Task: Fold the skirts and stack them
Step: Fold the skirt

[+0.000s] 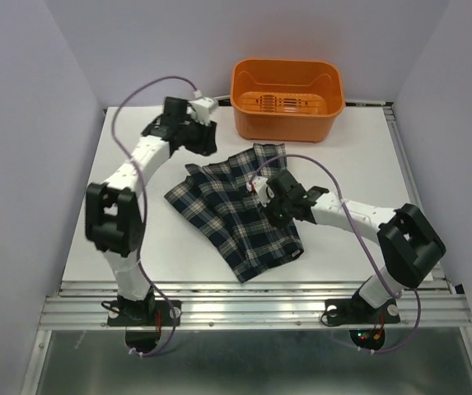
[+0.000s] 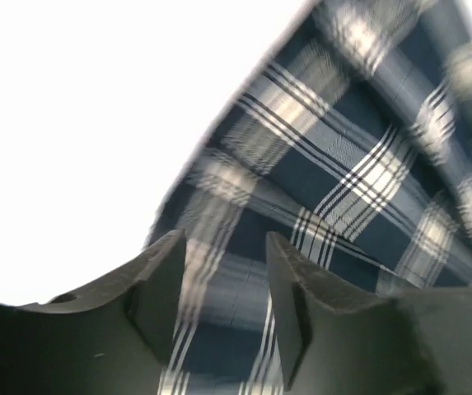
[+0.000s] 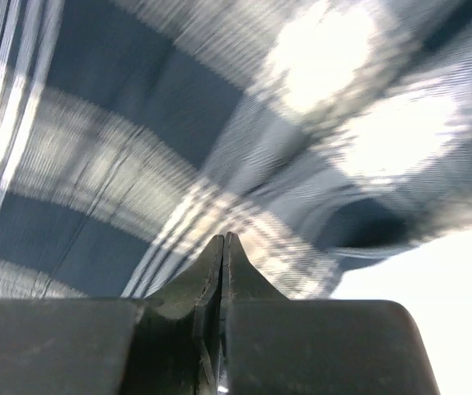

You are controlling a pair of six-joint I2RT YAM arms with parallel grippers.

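Left tool parted over skirt edge, right tool shut over skirt's middle

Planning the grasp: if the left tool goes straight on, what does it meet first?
Probably the navy plaid pleated cloth skirt, near its edge, ahead of the open left tool; depth unclear.

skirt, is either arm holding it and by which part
The left gripper is open at the edge of the skirt, holding nothing. The right gripper is shut against cloth near the middle; whether it pinches a fold cannot be told.
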